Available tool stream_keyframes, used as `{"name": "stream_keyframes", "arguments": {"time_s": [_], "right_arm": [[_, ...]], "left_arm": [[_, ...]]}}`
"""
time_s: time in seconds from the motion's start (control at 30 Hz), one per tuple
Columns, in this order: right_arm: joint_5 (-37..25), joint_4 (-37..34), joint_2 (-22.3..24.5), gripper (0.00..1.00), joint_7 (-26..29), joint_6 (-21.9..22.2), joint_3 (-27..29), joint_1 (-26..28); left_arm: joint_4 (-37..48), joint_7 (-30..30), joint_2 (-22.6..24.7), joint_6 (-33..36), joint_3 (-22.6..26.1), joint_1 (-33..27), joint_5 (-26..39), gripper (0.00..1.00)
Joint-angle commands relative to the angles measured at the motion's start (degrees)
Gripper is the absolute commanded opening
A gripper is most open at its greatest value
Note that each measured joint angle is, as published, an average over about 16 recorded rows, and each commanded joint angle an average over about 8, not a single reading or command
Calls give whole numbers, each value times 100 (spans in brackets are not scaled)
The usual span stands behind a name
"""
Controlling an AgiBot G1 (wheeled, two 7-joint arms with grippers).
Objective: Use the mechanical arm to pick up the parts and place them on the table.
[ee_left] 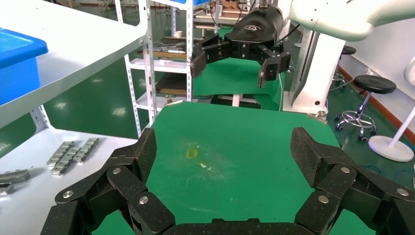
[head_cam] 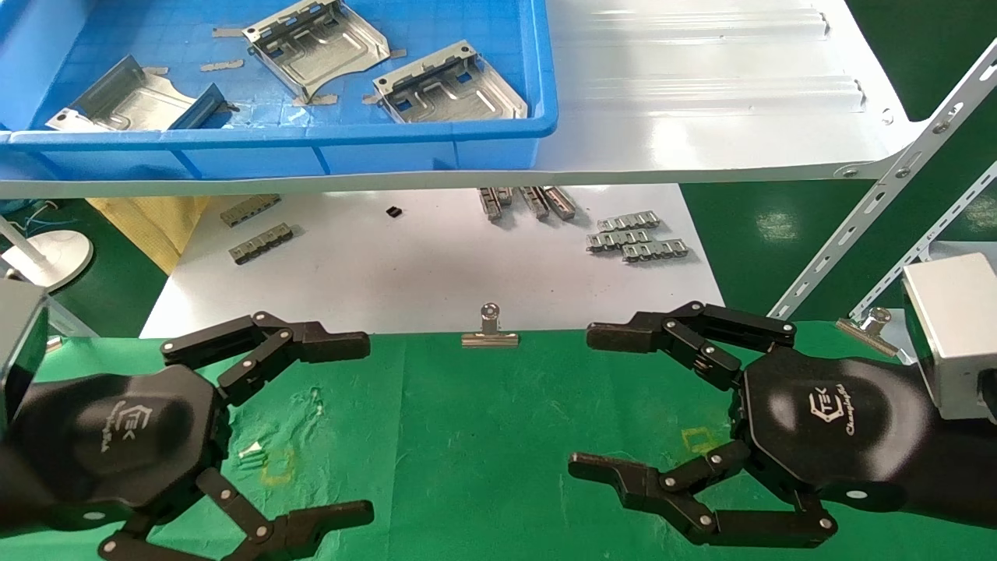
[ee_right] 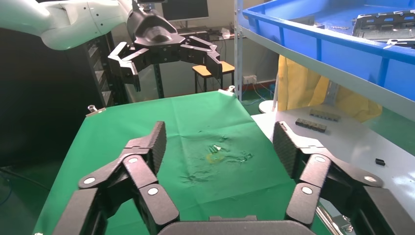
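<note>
While both jaws are hanging spread apart and empty near the binder clip [head_cam: 489, 327], the parts [head_cam: 452, 86] are looking stiff, light, slippery, best gripped by folded rims.

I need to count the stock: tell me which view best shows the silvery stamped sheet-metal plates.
The head view: three silvery stamped sheet-metal plates lie fully visible in the blue plastic bin. The right wrist view catches only the edges of some over the bin wall. The left wrist view shows none.

Three parts [head_cam: 319, 43], two binder clips [head_cam: 489, 331], perhaps nine metal strips [head_cam: 623, 238].
</note>
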Motion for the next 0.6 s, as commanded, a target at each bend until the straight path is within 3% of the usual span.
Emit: {"name": "stream_keyframes", "arguments": {"time_s": [0.03,0.6], "right_arm": [[0,0,0,0,0,0,0,0],[0,0,0,0,0,0,0,0]], "left_arm": [[0,0,0,0,0,0,0,100],[0,0,0,0,0,0,0,100]]}}
